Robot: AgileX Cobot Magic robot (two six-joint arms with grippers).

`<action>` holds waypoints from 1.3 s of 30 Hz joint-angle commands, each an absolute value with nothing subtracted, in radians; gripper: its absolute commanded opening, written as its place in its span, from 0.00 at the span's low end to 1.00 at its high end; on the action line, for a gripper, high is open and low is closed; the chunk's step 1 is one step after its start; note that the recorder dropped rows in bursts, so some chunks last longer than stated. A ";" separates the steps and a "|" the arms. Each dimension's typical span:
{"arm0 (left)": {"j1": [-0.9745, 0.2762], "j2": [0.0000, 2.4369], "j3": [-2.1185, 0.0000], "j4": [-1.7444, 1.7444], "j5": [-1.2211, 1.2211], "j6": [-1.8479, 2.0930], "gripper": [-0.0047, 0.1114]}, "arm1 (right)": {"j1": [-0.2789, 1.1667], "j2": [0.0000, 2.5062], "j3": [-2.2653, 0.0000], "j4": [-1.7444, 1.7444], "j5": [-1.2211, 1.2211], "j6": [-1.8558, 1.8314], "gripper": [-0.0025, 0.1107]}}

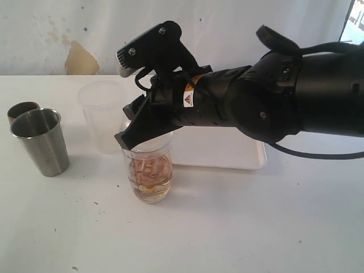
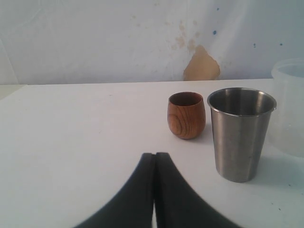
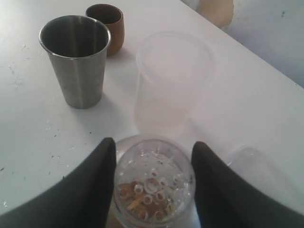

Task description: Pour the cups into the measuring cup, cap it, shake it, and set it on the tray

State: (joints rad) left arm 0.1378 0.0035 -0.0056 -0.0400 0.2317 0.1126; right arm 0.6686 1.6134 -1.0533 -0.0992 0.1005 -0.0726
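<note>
The right end effector (image 3: 153, 147) holds a clear cap at the rim of the measuring cup (image 1: 151, 173), with one finger at each side. The cup stands on the bench (image 1: 256, 227), in front of the tray (image 1: 250, 156). It holds amber liquid (image 1: 151, 193) and has the cap on it. The left end effector (image 2: 155, 159) is clenched and holds nothing.

The main danger, I think, is that the cap may be loose: any tilt or shake before it is tight could spill the liquid. The smooth plastic wall may also slide between the fingers during a lift. The frosted cup (image 1: 104, 116) is just behind and could be knocked over.

The bench is white with small dark specks. The wall (image 1: 34, 34) behind is white too, with a tan patch (image 1: 79, 60) of lost paint.
</note>
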 commanded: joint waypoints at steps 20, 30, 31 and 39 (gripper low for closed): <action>0.138 0.000 0.000 -0.039 0.233 0.109 0.04 | 0.657 1.555 -1.064 -0.129 0.332 -0.076 0.65; 0.138 0.000 0.000 -0.039 0.233 0.109 0.04 | 0.657 1.415 -1.069 -0.129 0.328 -0.074 0.30; 0.138 0.000 0.000 -0.039 0.233 0.109 0.04 | 0.657 1.399 -1.069 -0.129 0.320 -0.074 0.21; 0.138 0.000 0.000 -0.039 0.233 0.109 0.04 | 0.657 1.442 -1.127 -0.060 0.160 -0.033 0.02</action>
